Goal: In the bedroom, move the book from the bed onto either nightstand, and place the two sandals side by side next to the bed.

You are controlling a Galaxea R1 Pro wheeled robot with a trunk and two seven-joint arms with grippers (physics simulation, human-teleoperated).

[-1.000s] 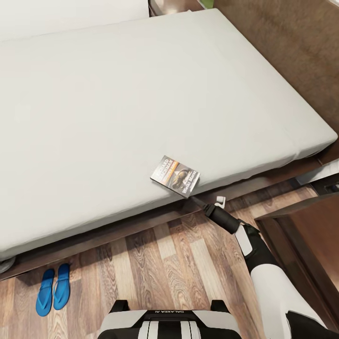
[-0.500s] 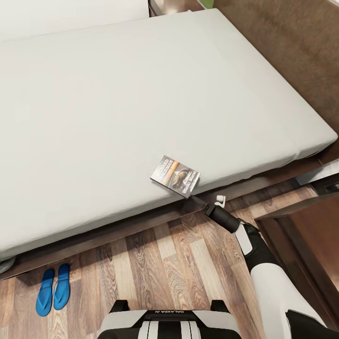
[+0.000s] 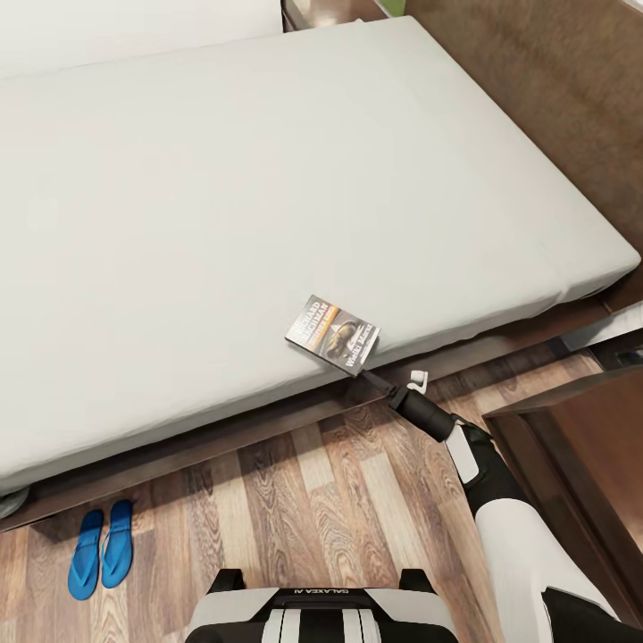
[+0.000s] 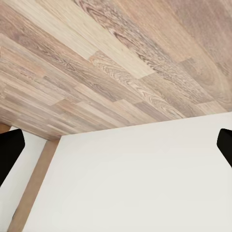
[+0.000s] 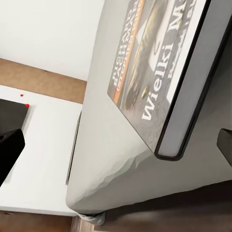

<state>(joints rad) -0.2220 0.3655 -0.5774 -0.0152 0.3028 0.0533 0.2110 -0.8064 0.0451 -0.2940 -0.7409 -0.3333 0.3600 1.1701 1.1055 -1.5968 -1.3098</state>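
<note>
The book (image 3: pixel 332 333), a dark paperback with an orange band, lies flat on the pale-grey mattress of the bed (image 3: pixel 223 179) close to its near edge. My right gripper (image 3: pixel 365 376) hovers just off the book's near corner, at the mattress edge. In the right wrist view the book (image 5: pixel 159 72) looms close, its corner lying between the wide-apart fingertips (image 5: pixel 9 145) of the open right gripper (image 5: pixel 116 145). Two blue sandals (image 3: pixel 101 551) lie side by side on the floor by the bed frame. My left gripper (image 4: pixel 116 147) is open over floor planks, holding nothing.
A low dark-brown cabinet (image 3: pixel 580 464) stands at the right, close to my right arm. Another dark wooden piece (image 3: pixel 326 11) shows beyond the bed's far corner. Wood-plank floor (image 3: pixel 339 509) stretches between my base and the bed frame.
My right gripper has crept a touch closer to the book's corner. The book, the sandals and the camera have stayed put.
</note>
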